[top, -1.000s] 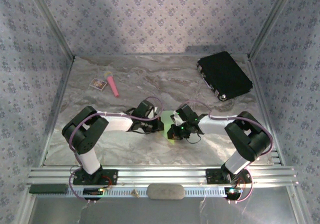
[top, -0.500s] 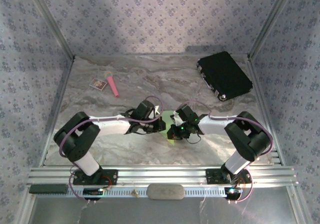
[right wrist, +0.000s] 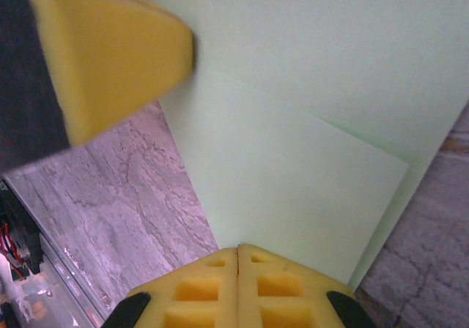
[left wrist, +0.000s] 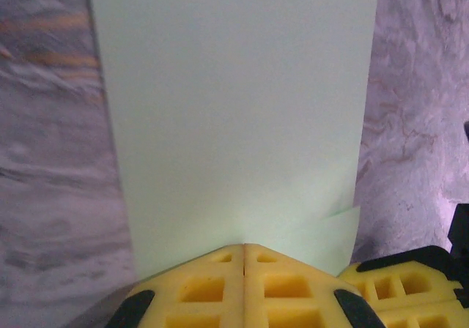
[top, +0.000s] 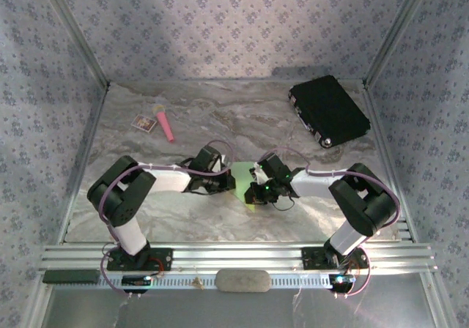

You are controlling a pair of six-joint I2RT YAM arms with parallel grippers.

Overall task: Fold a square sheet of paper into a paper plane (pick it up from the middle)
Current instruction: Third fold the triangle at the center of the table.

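Note:
The lime-green sheet of paper [top: 242,173] lies flat on the marble table between my two grippers, with a folded-over layer on top [right wrist: 293,167]. In the left wrist view the paper [left wrist: 234,108] spreads out ahead of my left gripper [left wrist: 244,246], which is shut with its tips down on the sheet's near edge. My right gripper [right wrist: 238,248] is also shut, tips resting on the folded layer. In the top view my left gripper [top: 229,184] and right gripper [top: 252,194] face each other across the paper. No paper shows between either pair of fingers.
A black case [top: 328,110] lies at the back right. A pink stick with a yellow tip [top: 164,124] and a small white card [top: 144,123] lie at the back left. Patterned walls close three sides; an aluminium rail [top: 234,255] runs along the front.
My left gripper slid right over the paper, then drew back left, baring more of the green sheet. The right gripper has stayed where it was.

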